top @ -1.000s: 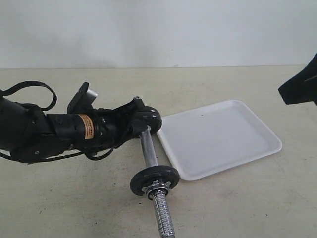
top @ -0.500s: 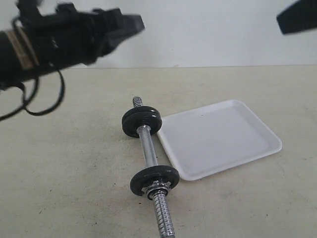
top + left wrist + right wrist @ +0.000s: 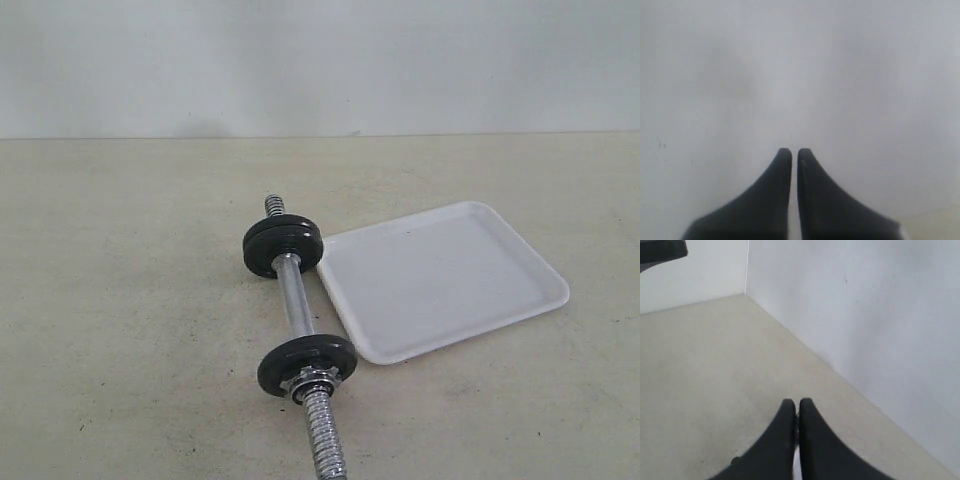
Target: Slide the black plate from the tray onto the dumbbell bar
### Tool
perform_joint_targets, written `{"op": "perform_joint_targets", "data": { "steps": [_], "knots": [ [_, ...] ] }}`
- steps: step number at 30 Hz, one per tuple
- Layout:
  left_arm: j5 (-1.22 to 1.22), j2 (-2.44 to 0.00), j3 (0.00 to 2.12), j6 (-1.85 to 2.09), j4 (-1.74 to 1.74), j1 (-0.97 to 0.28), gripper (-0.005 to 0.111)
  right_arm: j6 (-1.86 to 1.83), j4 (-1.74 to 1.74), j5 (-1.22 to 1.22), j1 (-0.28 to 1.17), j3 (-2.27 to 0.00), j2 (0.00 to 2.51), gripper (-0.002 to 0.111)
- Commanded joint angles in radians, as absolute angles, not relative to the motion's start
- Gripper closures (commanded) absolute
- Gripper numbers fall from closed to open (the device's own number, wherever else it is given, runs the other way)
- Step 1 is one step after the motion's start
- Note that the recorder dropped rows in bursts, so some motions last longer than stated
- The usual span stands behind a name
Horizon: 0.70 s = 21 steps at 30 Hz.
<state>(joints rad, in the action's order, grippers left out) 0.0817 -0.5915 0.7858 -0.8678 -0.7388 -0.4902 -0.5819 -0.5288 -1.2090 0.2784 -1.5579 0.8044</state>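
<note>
Nearest the exterior camera, the dumbbell bar (image 3: pixel 296 300) lies on the beige table (image 3: pixel 120 330), its near threaded end running out of frame. Next up, a silver collar nut (image 3: pixel 312 380) sits against one black disc (image 3: pixel 307 358). Smooth chrome middle beyond that. At the far end the black plate (image 3: pixel 288 228) is on the bar, pressed face to face with a second black disc (image 3: pixel 268 255); a short threaded stub pokes out behind them. The tray (image 3: pixel 445 285) lies flat just right of the bar, its far-left corner close to the far discs; whether they touch is unclear. Tray floor shows bare white.

Exterior view shows bar, discs and tray, but neither arm. Wrist views show the arms only. Left gripper (image 3: pixel 794 152): fingers pressed together, thin slit between, nothing pinched, white wall behind. Right gripper (image 3: pixel 796 402): fingers pressed together, nothing pinched, over bare table with the wall corner beyond; a dark blurred shape (image 3: pixel 660 250) at the frame edge can't be identified.
</note>
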Motion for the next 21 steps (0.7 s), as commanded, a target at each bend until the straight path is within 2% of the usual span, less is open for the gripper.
{"op": "perform_joint_targets", "data": {
  "steps": [1, 5, 8, 12, 15, 21],
  "knots": [
    [0.082, -0.395, 0.771, -0.859, -0.687, -0.5, 0.102, -0.552, -0.53, -1.221, 0.278, -1.569, 0.616, 0.109],
    [0.117, -0.239, 0.721, -0.859, -0.658, -0.5, 0.102, -0.492, -0.512, -1.221, 0.278, -1.569, 0.454, 0.109],
    [0.24, -0.136, 0.669, -0.8, -0.555, -0.5, 0.102, -0.414, -0.458, -1.221, 0.278, -1.569, 0.327, 0.109],
    [0.431, -0.01, 0.602, -0.559, -0.26, -0.5, 0.102, -0.312, -0.427, -1.221, 0.278, -1.562, 0.175, 0.109],
    [0.495, 0.0, 0.56, -0.325, -0.02, -0.5, 0.102, -0.265, -0.408, -1.221, 0.278, -1.556, 0.07, 0.109],
    [0.422, 0.0, 0.479, 0.102, 0.455, -0.5, 0.102, -0.158, -0.408, -1.221, 0.279, -1.564, 0.0, 0.109]
  ]
}}
